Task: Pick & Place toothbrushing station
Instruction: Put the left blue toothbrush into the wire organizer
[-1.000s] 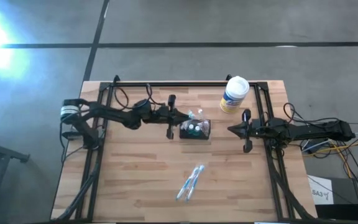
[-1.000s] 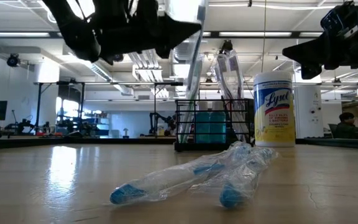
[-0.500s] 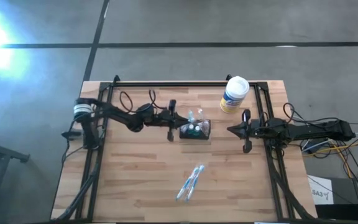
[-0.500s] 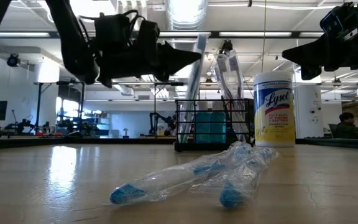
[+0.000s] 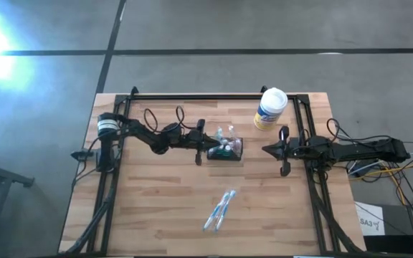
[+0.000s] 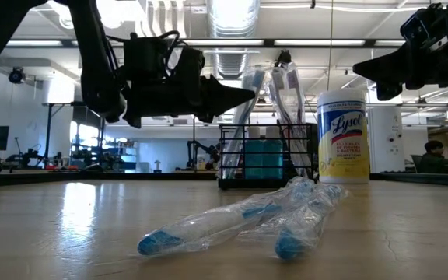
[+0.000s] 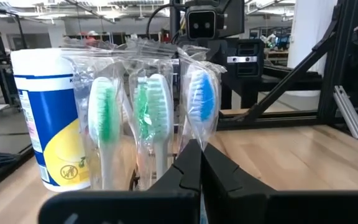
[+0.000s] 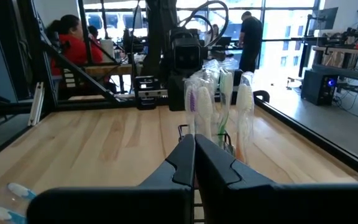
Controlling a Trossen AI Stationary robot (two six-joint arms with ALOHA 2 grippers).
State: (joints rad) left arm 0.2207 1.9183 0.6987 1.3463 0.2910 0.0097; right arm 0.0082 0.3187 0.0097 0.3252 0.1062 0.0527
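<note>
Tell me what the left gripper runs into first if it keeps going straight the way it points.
Most likely the wrapped toothbrushes standing in the black wire caddy. The left gripper is shut, raised off the table and aimed at the caddy's left side; its wrist view shows the brush heads dead ahead. Depth is hard to judge.

Black mesh toothbrushing station (image 5: pixel 225 150); white canister (image 5: pixel 269 110), yellow label.

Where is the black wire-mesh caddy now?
High view: the caddy stands mid-table toward the far edge, between the left tool and the Lysol canister.
</note>
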